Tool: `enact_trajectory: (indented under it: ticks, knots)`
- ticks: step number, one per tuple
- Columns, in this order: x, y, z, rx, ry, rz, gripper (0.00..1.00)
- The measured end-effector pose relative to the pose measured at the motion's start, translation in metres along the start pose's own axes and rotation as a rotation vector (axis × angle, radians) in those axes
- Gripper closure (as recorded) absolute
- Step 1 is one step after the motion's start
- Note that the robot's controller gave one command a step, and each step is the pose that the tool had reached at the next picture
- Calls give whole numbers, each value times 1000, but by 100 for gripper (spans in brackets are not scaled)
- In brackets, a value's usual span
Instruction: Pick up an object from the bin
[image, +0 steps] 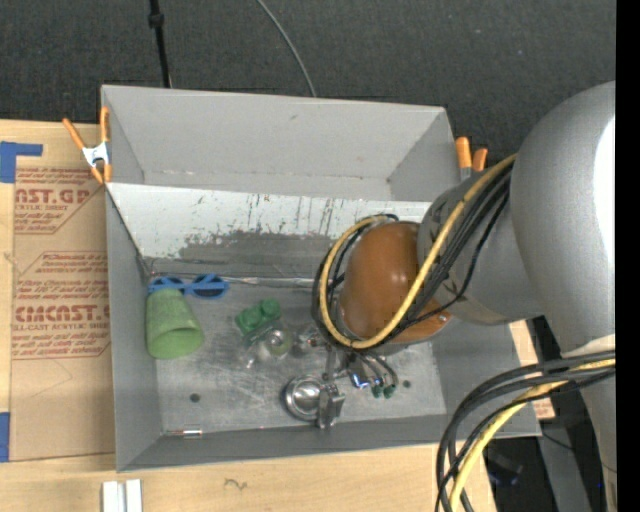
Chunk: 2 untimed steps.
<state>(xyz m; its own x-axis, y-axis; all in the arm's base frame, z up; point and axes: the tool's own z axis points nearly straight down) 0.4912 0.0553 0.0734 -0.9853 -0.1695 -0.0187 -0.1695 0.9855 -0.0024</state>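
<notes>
Down at the front of the bin (250, 443), the gripper (333, 398) sits just beside a shiny round metal piece (301, 398), possibly touching; open or closed, I cannot tell.

The bin (128, 300) is matt grey metal, its back wall and floor scratched and scuffed. The pale green cup (172, 325) looks like dull plastic, and the blue piece (190, 286) behind it like smooth plastic. The round silver thing (303, 398) is polished, reflective metal. The arm's orange cover (380, 280) is glossy.
</notes>
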Motion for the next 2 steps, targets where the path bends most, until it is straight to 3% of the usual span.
enact_trajectory:
  ticks: [1,2]
  knots:
    - [3,0,3,-2,12,3,100]
    - [-6,-4,-184,-2,9,-93,100]
